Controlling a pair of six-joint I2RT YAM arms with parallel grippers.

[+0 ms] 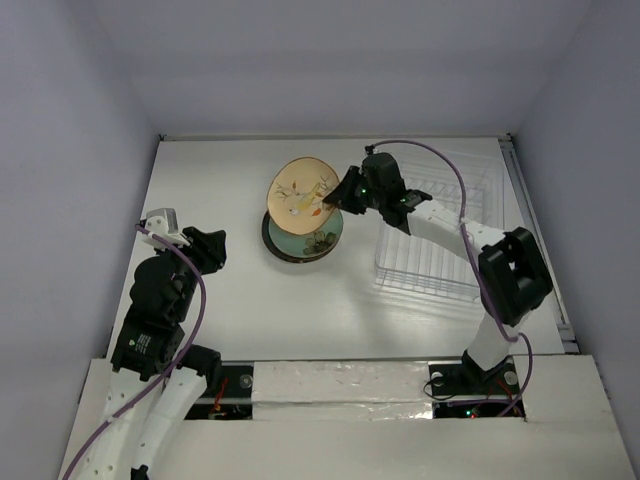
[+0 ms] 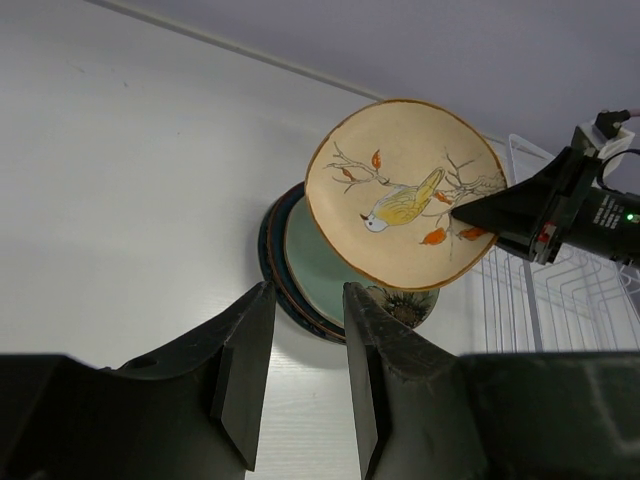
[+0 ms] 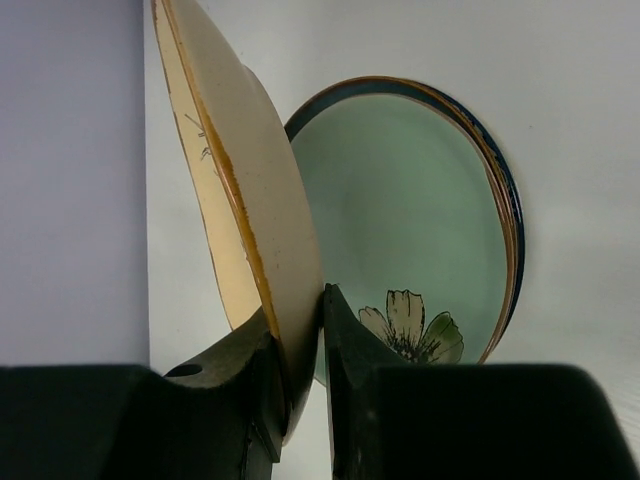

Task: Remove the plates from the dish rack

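Note:
My right gripper (image 1: 334,197) is shut on the rim of the tan plate with the bird-and-branch drawing (image 1: 301,191), holding it tilted above a stack of plates (image 1: 320,243) on the table. The top plate of the stack is pale green with a flower (image 3: 420,220); darker plates lie under it. In the right wrist view the tan plate (image 3: 250,180) stands edge-on between my fingers. The clear wire dish rack (image 1: 440,250) sits to the right, under my right arm; I see no plates in it. My left gripper (image 1: 212,248) is open and empty, left of the stack.
White table with grey walls at the back and sides. A raised white ledge runs along the near edge by the arm bases. The right arm's purple cable (image 1: 455,180) arcs over the rack.

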